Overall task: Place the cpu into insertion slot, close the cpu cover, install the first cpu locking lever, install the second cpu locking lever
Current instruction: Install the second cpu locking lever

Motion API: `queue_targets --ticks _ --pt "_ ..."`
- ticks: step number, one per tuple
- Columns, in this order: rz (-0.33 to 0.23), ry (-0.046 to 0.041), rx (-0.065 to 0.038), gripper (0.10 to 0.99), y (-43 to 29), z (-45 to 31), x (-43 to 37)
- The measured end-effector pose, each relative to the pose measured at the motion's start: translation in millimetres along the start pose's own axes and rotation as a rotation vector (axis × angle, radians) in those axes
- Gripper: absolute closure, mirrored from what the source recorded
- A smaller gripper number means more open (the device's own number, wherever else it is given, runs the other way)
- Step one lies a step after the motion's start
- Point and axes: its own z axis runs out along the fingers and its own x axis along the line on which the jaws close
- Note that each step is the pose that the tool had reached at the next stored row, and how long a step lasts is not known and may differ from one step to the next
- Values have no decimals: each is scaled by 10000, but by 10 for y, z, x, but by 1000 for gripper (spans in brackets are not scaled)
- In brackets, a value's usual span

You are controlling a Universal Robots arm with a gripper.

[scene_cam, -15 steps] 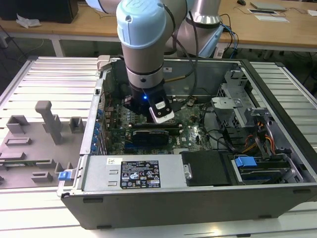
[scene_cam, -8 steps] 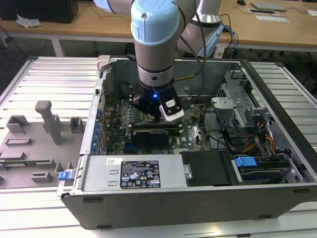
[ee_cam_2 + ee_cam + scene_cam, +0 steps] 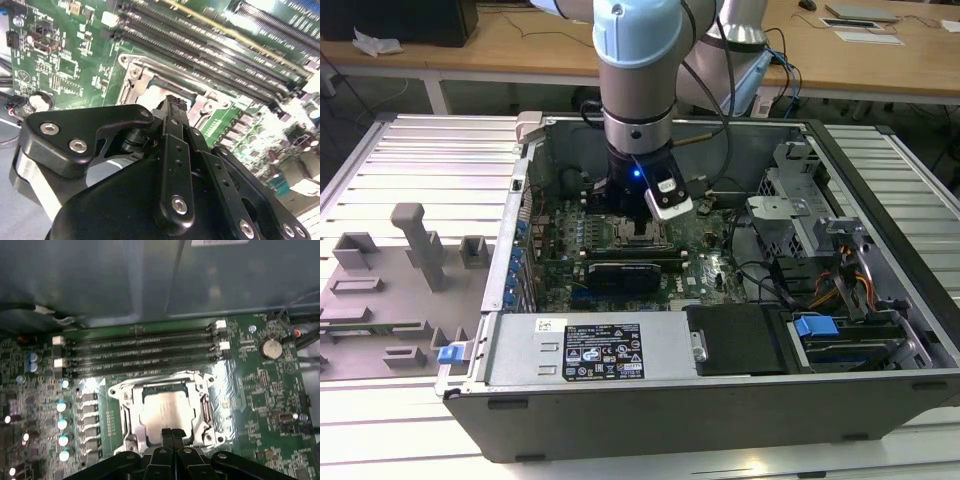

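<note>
Black gripper (image 3: 171, 432) linkages sit closest in both wrist views, the fingers (image 3: 172, 107) pressed together with nothing between them, tips just over the socket's near edge. Below, on the green board (image 3: 260, 390), the cover (image 3: 200, 412) lies flat around the socket (image 3: 165, 410), and the chip (image 3: 165, 407) shows silver through its window.

Grey-and-blue robot arm (image 3: 635, 70) points straight down; black two-finger gripper (image 3: 171, 434) fingertips pressed together, seemingly empty.
</note>
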Motion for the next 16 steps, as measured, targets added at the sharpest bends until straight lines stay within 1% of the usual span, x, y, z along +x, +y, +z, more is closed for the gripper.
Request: queue_targets --ticks 2,5,7,8,9,11,12,14,16 --pt "-5 -5 59 980 43 5 -3" --pt "-6 -8 73 980 81 -1 -2" --pt "-8 -6 77 980 100 -30 -5" --pt "-9 -6 78 980 111 -67 -10" --pt "-8 -7 80 980 116 -89 -13" --pt "-6 -9 91 980 133 -174 -22" --pt "-9 -9 98 980 138 -197 -25" --pt "-12 -11 115 980 143 -224 -28" --pt "-11 -13 117 980 143 -224 -28"
